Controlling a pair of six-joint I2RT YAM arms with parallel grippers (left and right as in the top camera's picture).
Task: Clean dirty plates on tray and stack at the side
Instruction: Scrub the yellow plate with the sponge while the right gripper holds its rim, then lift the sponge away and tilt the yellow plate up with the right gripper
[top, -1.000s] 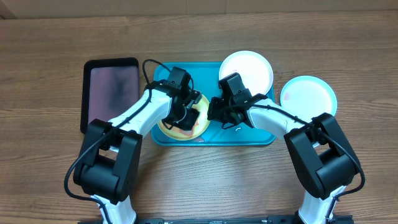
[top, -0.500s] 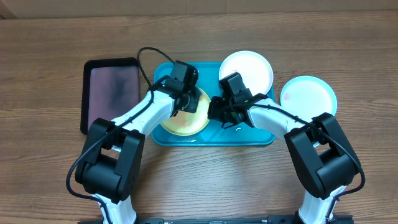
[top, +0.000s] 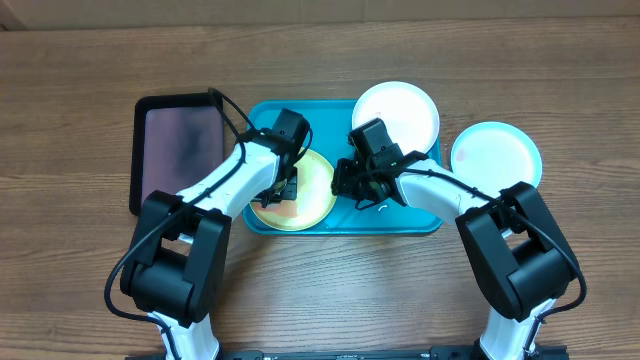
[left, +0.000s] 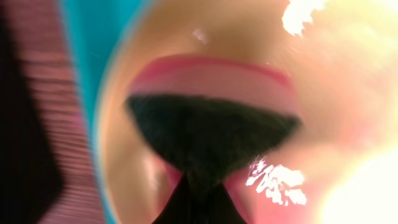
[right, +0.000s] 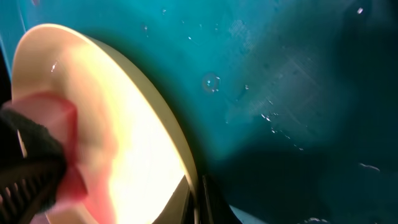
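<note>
The yellow-green plate (top: 318, 180) lies in the left half of the turquoise tray (top: 400, 215). My left gripper (top: 285, 190) is shut on a pink sponge with a dark scrub pad (left: 211, 130) and presses it onto the plate (left: 348, 93), which has red smears. My right gripper (top: 340, 185) is shut on the plate's right rim (right: 124, 124), with the rim between the fingers (right: 198, 202). The sponge also shows in the right wrist view (right: 34, 143). The white plate (top: 395, 112) sits at the tray's far right corner. The light blue plate (top: 496, 153) lies on the table, right of the tray.
A smaller black tray (top: 180, 150) lies on the wooden table left of the turquoise tray. Water drops lie on the tray floor (right: 280, 93). A small white object (top: 383, 207) lies on the tray near my right arm.
My left gripper swept the sponge from the plate's far side back to its near left. The right gripper kept its hold on the rim, and the plate shifted slightly.
</note>
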